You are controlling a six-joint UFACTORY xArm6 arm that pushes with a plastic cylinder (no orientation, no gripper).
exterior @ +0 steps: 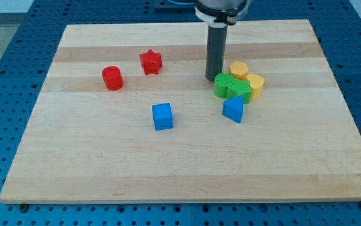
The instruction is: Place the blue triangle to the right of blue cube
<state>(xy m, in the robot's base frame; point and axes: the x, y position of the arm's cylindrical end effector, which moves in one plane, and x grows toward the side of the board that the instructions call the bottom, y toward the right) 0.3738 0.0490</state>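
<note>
The blue triangle (pixel 233 109) lies right of the board's middle, just below a cluster of green and yellow blocks. The blue cube (pixel 162 116) sits to its left, near the board's centre, with a wide gap between them. My tip (pixel 213 78) rests on the board above and a little left of the blue triangle, touching or nearly touching the left green block (pixel 223 84). The tip is well to the upper right of the blue cube.
A second green block (pixel 240 91) and two yellow blocks (pixel 238 69) (pixel 255 84) crowd just above the blue triangle. A red cylinder (pixel 112 78) and a red star (pixel 150 62) lie at the upper left. The wooden board (pixel 180 169) sits on a blue perforated table.
</note>
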